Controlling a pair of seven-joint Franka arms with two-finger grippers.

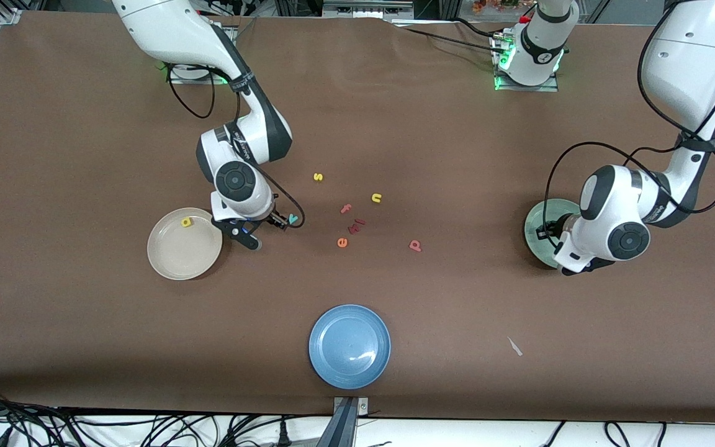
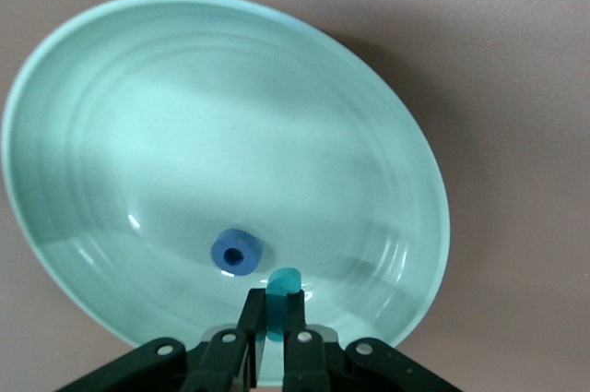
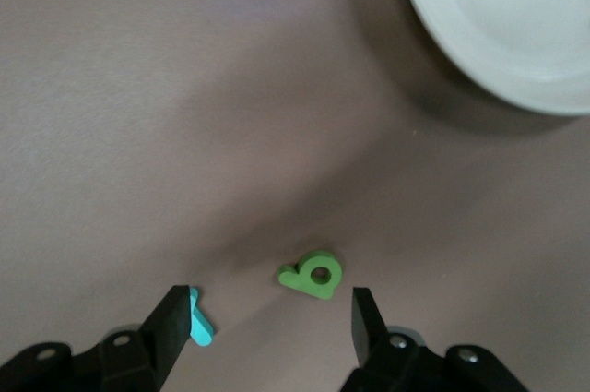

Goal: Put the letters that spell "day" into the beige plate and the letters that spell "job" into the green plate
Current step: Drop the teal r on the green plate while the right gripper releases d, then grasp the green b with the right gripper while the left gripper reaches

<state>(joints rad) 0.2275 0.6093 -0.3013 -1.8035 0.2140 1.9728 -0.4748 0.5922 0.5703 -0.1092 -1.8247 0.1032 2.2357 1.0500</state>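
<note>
Two letters look placed, the yellow d (image 1: 187,221) in the beige plate (image 1: 174,261) and the blue o (image 2: 236,252) in the green plate (image 2: 111,115) near the tabletop's left-arm end, where the left gripper (image 2: 274,311) pinches the teal j (image 2: 282,287); the right gripper (image 3: 269,316) hangs spread over the green a (image 3: 313,274) beside the teal y (image 3: 201,323), while the red b (image 1: 415,246) lies mid-table.

table (image 1: 84,347): brown cloth – even light | front edge: cables (image 1: 146,428) – white floor

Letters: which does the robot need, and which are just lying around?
Needed: yellow d in the beige plate; green a under the open right gripper; teal y; blue o in the green plate; teal j in the left gripper; red b.
Lying about: yellow s, yellow n, pink f, orange e, blue plate.
</note>
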